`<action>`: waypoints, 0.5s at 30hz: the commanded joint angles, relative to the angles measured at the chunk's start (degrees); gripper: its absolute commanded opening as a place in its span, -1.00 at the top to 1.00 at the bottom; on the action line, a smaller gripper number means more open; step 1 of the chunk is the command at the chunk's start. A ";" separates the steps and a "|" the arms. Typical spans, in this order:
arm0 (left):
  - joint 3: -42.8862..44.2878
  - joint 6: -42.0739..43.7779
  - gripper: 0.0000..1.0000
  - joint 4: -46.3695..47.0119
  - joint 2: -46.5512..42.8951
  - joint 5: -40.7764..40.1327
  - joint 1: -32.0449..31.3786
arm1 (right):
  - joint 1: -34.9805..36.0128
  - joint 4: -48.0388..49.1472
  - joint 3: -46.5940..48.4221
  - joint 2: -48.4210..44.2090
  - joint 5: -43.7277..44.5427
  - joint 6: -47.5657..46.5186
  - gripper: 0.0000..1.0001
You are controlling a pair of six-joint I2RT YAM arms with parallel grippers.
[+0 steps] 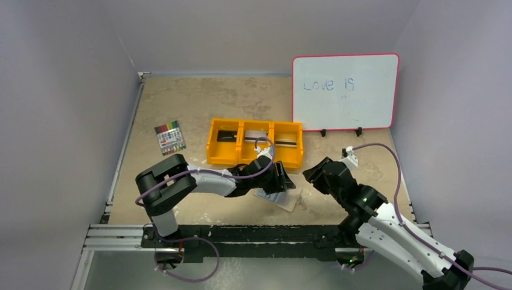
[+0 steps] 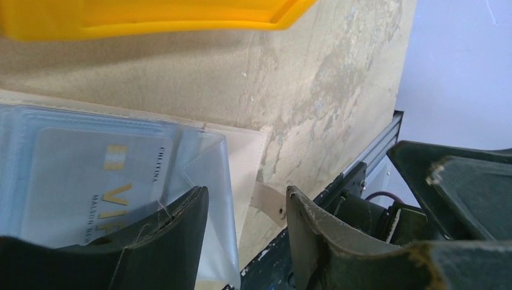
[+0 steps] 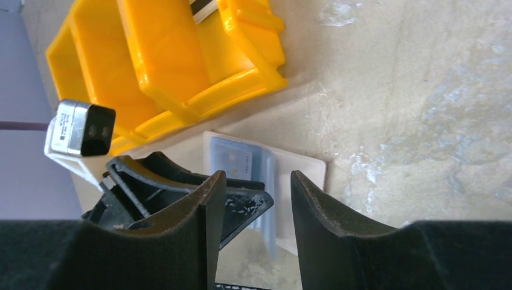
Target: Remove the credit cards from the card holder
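The card holder [image 1: 288, 199] lies open on the table just in front of the orange tray [image 1: 253, 158]. In the left wrist view its light blue clear panel [image 2: 90, 139] shows a pale card [image 2: 84, 181] with gold letters still inside, and the tan edge and tab strap [image 2: 268, 202] lie to the right. My left gripper [image 2: 244, 196] is open; its left finger [image 2: 175, 235] sits over the panel's corner. My right gripper [image 3: 252, 181] is open and empty, hovering just right of the holder [image 3: 302, 166]. In the top view both grippers, the left [image 1: 282, 179] and the right [image 1: 311, 172], flank it.
The tray holds a dark card in its left compartment and pale cards with a dark stripe in the other two. A marker pack [image 1: 170, 138] lies to the left. A whiteboard [image 1: 345, 92] stands at the back right. The black rail [image 1: 253, 232] runs along the near edge.
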 commanded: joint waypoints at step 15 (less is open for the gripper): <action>3.25 4.40 0.00 6.36 -0.59 5.82 -2.10 | -0.08 -2.81 0.34 -4.17 3.65 1.84 0.06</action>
